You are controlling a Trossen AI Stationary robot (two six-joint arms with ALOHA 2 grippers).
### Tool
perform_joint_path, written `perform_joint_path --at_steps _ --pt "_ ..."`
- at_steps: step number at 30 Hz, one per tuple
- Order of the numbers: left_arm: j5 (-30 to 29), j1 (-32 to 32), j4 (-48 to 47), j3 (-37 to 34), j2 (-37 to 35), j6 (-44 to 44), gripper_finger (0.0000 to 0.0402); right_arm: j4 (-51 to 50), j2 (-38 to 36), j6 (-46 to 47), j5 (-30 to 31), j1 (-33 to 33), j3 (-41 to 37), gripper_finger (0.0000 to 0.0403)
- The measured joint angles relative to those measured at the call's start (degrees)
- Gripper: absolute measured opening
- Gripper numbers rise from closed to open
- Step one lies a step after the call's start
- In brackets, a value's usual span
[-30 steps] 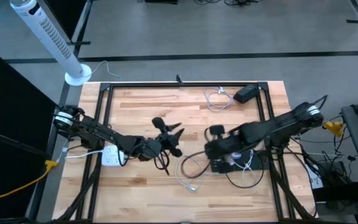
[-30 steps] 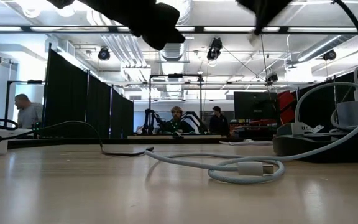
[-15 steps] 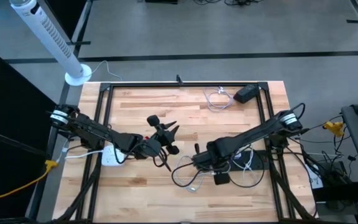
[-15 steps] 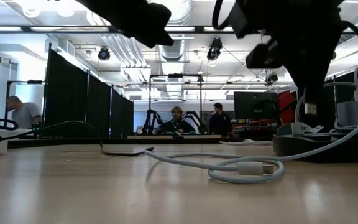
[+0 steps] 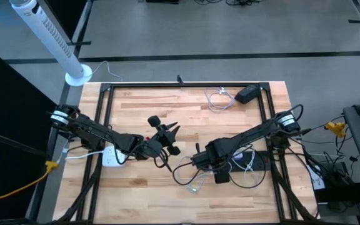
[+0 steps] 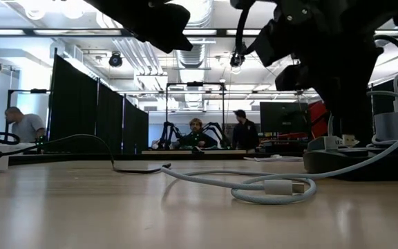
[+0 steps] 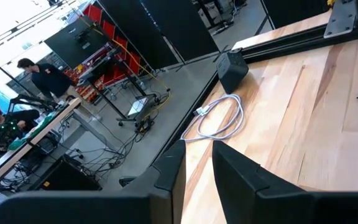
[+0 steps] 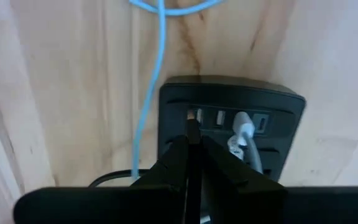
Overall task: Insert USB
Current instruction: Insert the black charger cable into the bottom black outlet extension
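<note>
- Right end effector [image 8: 191, 163] pinches the USB plug [image 8: 192, 130], its tip just at the black hub [image 8: 232, 124] on the desk [image 5: 186, 103].
- Risk: a slightly tilted plug could catch the port's edge and jam.
- Left end effector [image 7: 196, 163], fingers narrowly apart, waits mid-desk.

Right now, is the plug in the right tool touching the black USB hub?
Cannot tell. In the right wrist view the plug tip overlaps the hub's port row, but looking along it hides any gap.
</note>
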Motion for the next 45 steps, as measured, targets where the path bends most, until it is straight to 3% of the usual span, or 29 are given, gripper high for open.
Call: perform_joint_path --at_steps 26,45 --pt "0.04 0.0 -0.1 0.0 0.0 0.0 0.0065 1.12 -0.04 -2.21 -0.55 -0.88 -1.62 0.0018" --pt "0.07 0.0 -0.37 0.0 0.0 0.02 0.0068 5.97 4.13 -4.55 -2.53 -1.12 -2.23 0.0018"
